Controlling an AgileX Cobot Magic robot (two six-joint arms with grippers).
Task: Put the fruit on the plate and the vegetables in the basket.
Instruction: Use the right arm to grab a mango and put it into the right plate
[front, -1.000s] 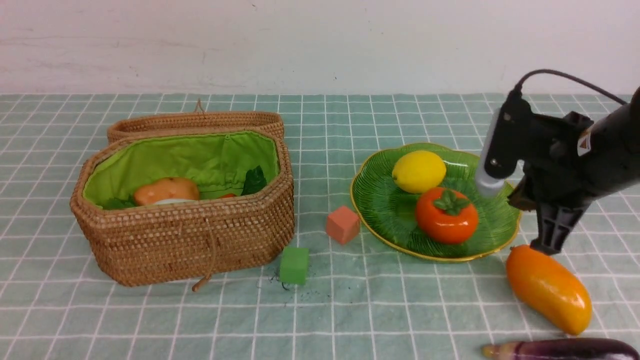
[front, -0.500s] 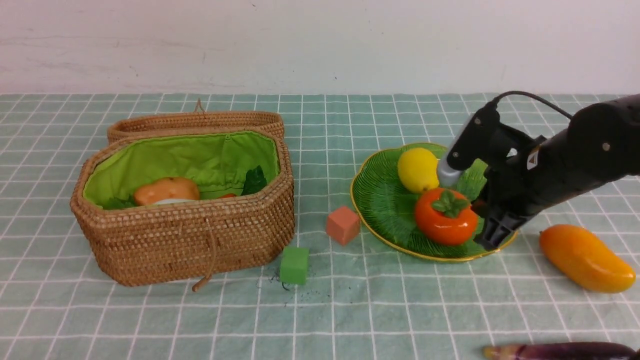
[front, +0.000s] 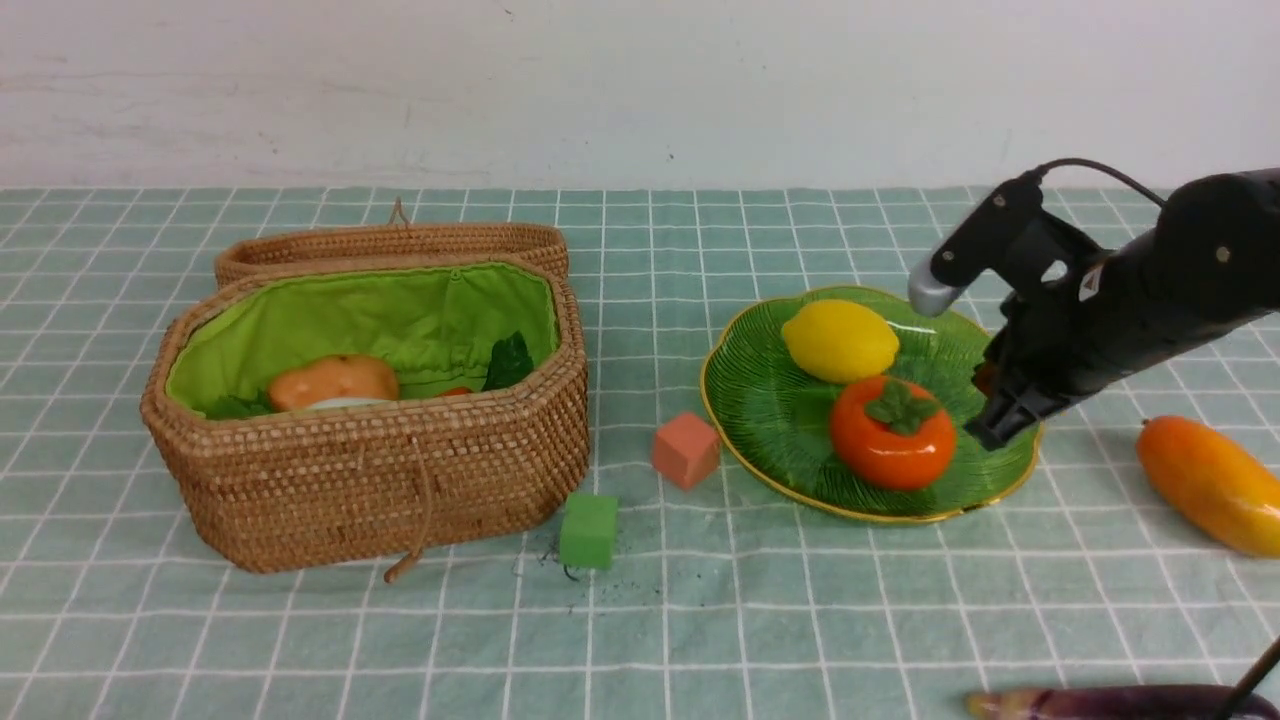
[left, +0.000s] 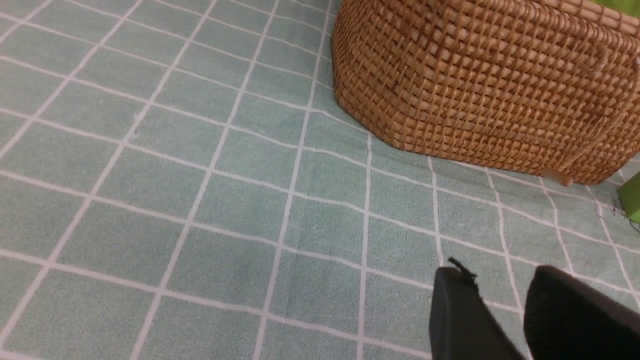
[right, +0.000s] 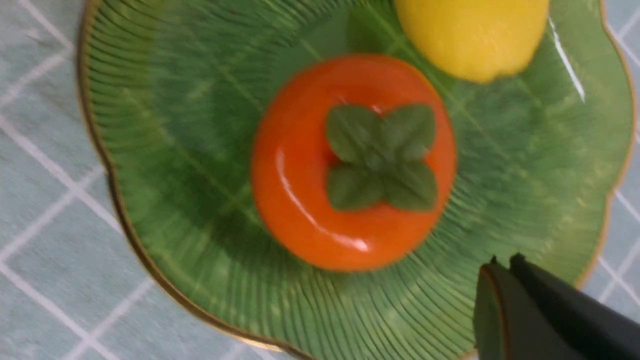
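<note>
Right of centre, hovers over the plate (front: 765, 480) with the right gripper (right: 505, 261) closed, blocking some rim; has the left gripper (left: 492, 274) parted. Shows lemon (front: 840, 341) and persimmon (front: 880, 450) on the plate, mango (front: 1210, 485) at right edge, pink cube (front: 686, 450) left of centre-right.

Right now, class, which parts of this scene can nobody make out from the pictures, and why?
- Mango, far end: cut off by the front view's right edge.
- Eggplant, underside: cut off by the front view's bottom edge.
- Potato, lower part: hidden by the basket's near wall in the front view.
- Lemon, one end: cut off by the right wrist view's edge.
- Left pincer, base: cut off by the left wrist view's edge.
</note>
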